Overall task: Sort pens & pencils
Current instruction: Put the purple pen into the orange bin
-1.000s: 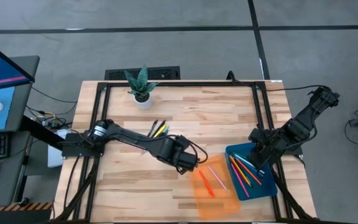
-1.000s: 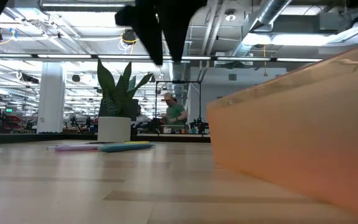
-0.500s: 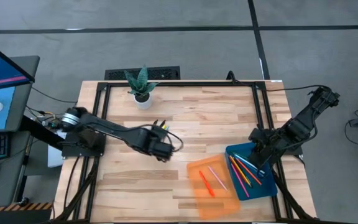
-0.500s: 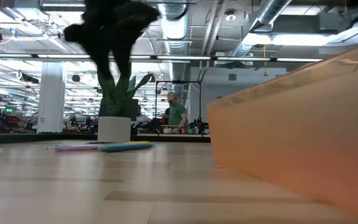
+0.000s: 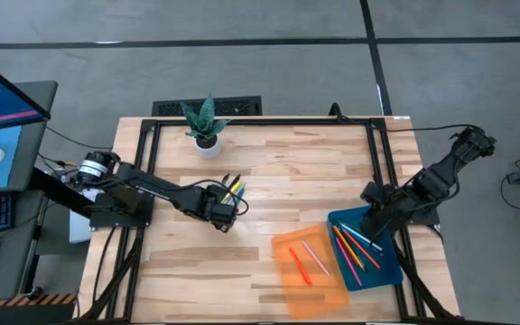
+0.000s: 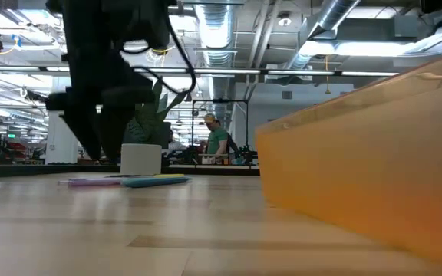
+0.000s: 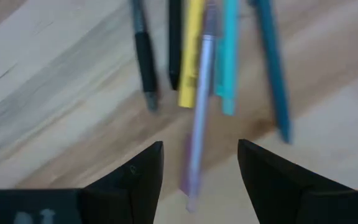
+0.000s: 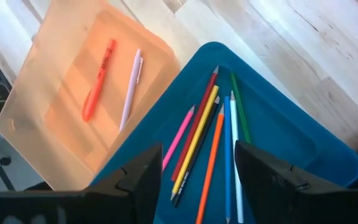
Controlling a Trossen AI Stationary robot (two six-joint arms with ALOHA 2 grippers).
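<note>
Left tool [image 5: 221, 217]: we found it low over the table [image 5: 278, 171], at the near end of the unsorted pile. Its jaws stood well apart and held nothing. In the left wrist view a lilac pen [image 7: 197, 106] ran into the gap between the fingers [image 7: 135, 177], so we judged it the next pick.

Pile [image 5: 231, 188]: five or six sticks lay flat, close together and roughly parallel, below the plant [image 5: 205, 126]. Long axes ran from the tool toward the plant side, fanning slightly. We made out a black pen [image 7: 144, 59], a yellow one [image 7: 190, 56] and two blue-green ones [image 7: 230, 56]. Which end was the tip we could not tell.

Right tool [image 5: 371, 236]: it hovered over the blue tray [image 5: 395, 271], jaws apart, empty. We took this arm to be waiting.

Blue tray: about seven pencils [image 8: 204, 143] lay side by side, points toward the tray's far corner in the right wrist view, axes nearly parallel. Laid loose, as dropped.

Orange tray [image 5: 283, 289]: a red pen [image 5: 300, 266] and a pale pink pen [image 5: 315, 257], apart, both slanted along the tray's length.

Reading: pencils to blue, pens to orange; the pile was still to be sorted.
</note>
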